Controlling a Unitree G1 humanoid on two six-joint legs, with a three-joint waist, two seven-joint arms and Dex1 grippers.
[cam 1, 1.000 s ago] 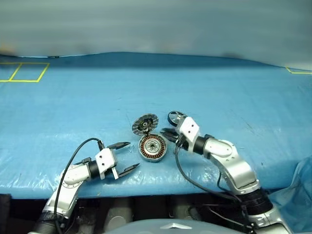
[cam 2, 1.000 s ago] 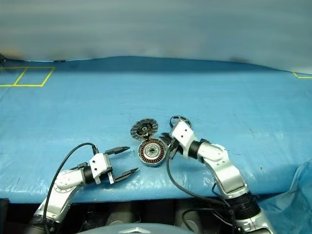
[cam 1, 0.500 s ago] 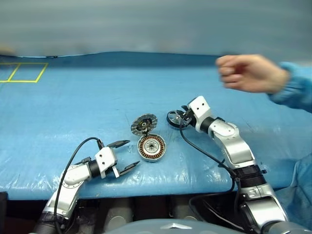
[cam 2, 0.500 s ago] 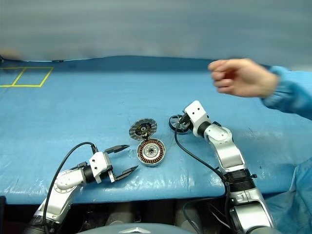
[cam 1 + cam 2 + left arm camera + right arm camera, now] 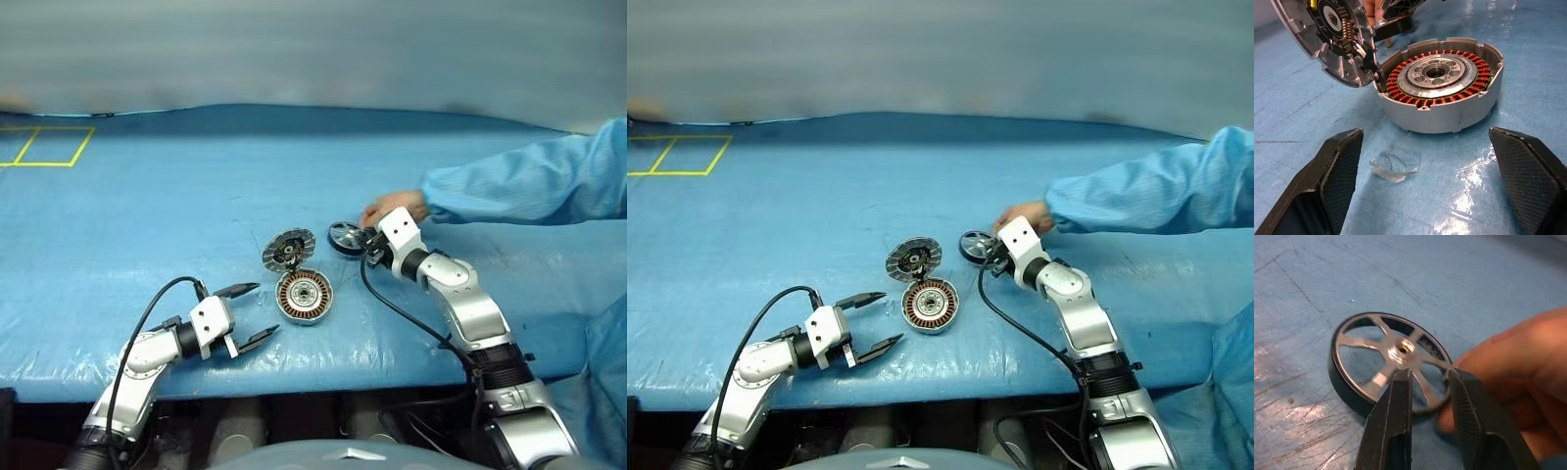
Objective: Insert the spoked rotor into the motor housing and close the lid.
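The spoked rotor (image 5: pixel 344 238), black-rimmed with shiny spokes, rests slightly tilted on the blue table, right of the lid. My right gripper (image 5: pixel 1429 374) is at its near rim. One finger lies over the spokes and the other just outside the rim, with a narrow gap between them. A person's hand (image 5: pixel 392 207) touches the rotor beside that gripper. The motor housing (image 5: pixel 306 297) lies open and shows its copper windings. Its ribbed lid (image 5: pixel 290 250) is tipped up behind it. My left gripper (image 5: pixel 263 308) stands wide open just left of the housing, holding nothing.
The person's light blue sleeve (image 5: pixel 529 186) reaches in from the right, over the table behind my right arm. A yellow taped square (image 5: pixel 44 145) marks the far left. A scrap of clear film (image 5: pixel 1395 164) lies in front of the housing. The table's front edge runs under both arms.
My right gripper swung away from the housing, back and right to the rotor. A person's hand came in from the right and reached down to the rotor. The left arm stayed still.
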